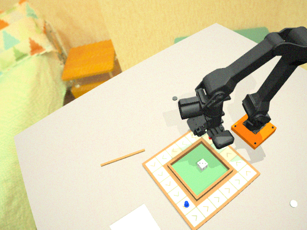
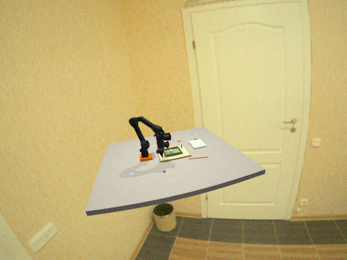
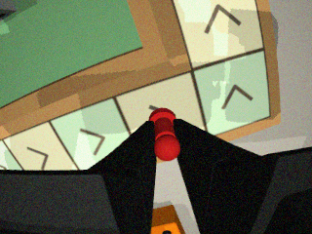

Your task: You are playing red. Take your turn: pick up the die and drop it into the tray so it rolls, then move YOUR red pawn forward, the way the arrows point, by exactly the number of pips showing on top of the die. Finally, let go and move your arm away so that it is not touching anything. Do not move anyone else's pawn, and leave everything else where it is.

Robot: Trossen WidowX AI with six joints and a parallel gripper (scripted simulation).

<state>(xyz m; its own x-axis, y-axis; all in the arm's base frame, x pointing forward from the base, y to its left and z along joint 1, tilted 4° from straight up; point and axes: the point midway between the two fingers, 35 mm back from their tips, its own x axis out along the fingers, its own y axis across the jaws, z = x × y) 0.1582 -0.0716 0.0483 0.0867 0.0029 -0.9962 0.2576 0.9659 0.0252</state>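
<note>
The red pawn [image 1: 209, 138] [image 3: 166, 141] is upright between the fingertips of my gripper [image 3: 163, 128], which is shut on it. The pawn is at the square beside a corner of the board [image 1: 176, 193] [image 3: 253, 73], on the side near the arm's base. Whether its foot touches the square is hidden. The white die [image 1: 202, 164] [image 2: 170, 151] lies on the green floor of the tray [image 1: 196, 198] [image 3: 161, 29]; its top appears to show three pips. The blue pawn [image 1: 186, 204] [image 2: 181, 145] stands on a square near the opposite corner.
The orange arm base [image 1: 242, 134] [image 2: 146, 158] stands close beside the board. A wooden stick [image 1: 122, 157] [image 2: 198, 157], a white slab [image 1: 136, 220] [image 2: 197, 143], a dark disc [image 1: 174, 98] [image 2: 164, 171] and a white disc [image 1: 293, 203] lie around the board. The tray's raised walls stand inside the track.
</note>
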